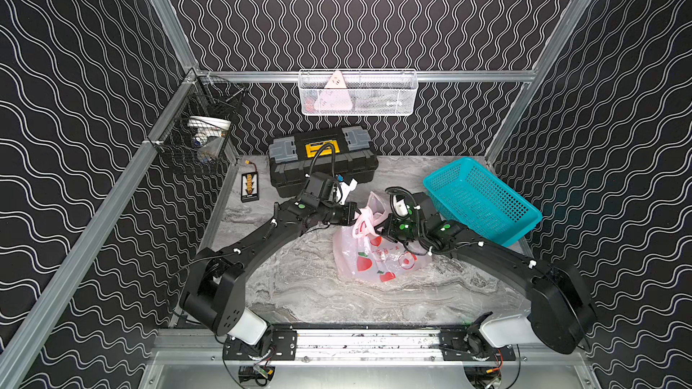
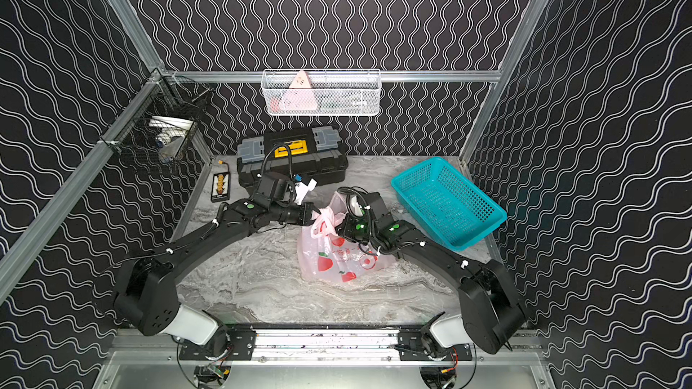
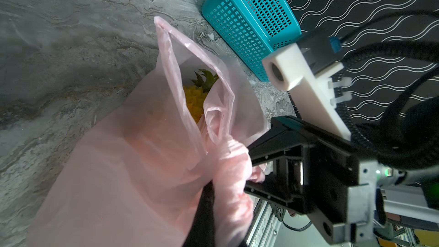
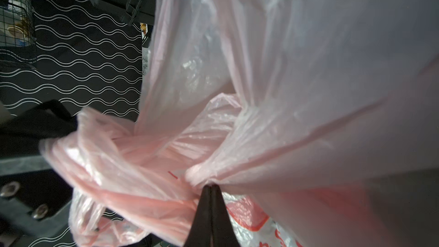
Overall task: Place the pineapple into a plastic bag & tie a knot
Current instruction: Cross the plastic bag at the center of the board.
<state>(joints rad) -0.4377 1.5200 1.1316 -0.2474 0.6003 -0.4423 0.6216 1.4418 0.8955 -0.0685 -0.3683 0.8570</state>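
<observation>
My left gripper is closed as far as it goes, its jaws pinched on a gathered handle strip of the plastic bag. In the left wrist view the dark fingers run up into a wad of pink film and vanish under it. My right gripper is clamped as well: in the right wrist view its two black fingertips meet with no gap and nip a puckered fold of the same bag. Between my two grippers the handle strips are bunched and twisted over each other into the knot, just above the bag's mouth. I cannot tell whether it is pulled tight. The bag lies on the marbled table near its middle, between my arms, with its printed red fruits facing up in both top views. The pineapple is inside the bag: through a gap in the mouth I see yellow flesh-coloured skin and the green crown. The teal basket stands near the bag on my right, and the black toolbox sits at the back of the table, apart from the bag.
</observation>
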